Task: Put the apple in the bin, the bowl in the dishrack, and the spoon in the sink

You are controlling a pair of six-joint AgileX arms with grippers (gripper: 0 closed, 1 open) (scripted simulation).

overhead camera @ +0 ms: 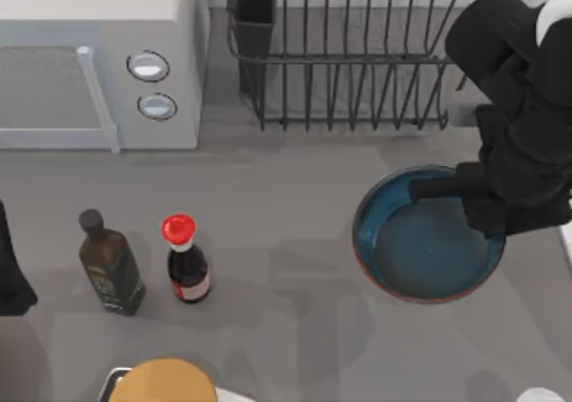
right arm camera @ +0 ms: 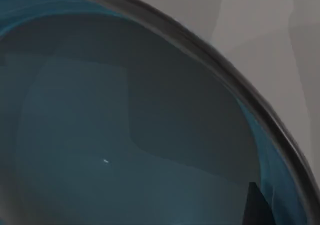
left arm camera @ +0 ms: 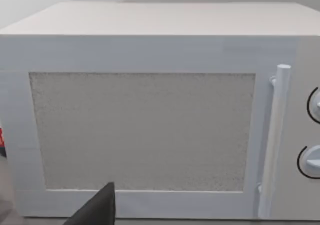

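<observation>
The blue-teal bowl [overhead camera: 420,246] with its red-orange rim line sits at the table's right, in front of the black wire dishrack [overhead camera: 349,71]. My right gripper [overhead camera: 469,196] is at the bowl's far right rim and looks shut on it, with one dark finger reaching inside. Up close, the right wrist view has the bowl's inside [right arm camera: 125,135] and one fingertip [right arm camera: 255,205] by the rim. My left arm [overhead camera: 11,277] is parked at the table's left edge. The apple, spoon, bin and sink are out of view.
A white-grey microwave [overhead camera: 98,62] with two knobs stands at the back left, facing the left wrist camera [left arm camera: 150,125]. A dark oil bottle [overhead camera: 109,263] and a red-capped sauce bottle [overhead camera: 186,263] stand front left. An orange-tan rounded object [overhead camera: 165,382] lies at the front edge.
</observation>
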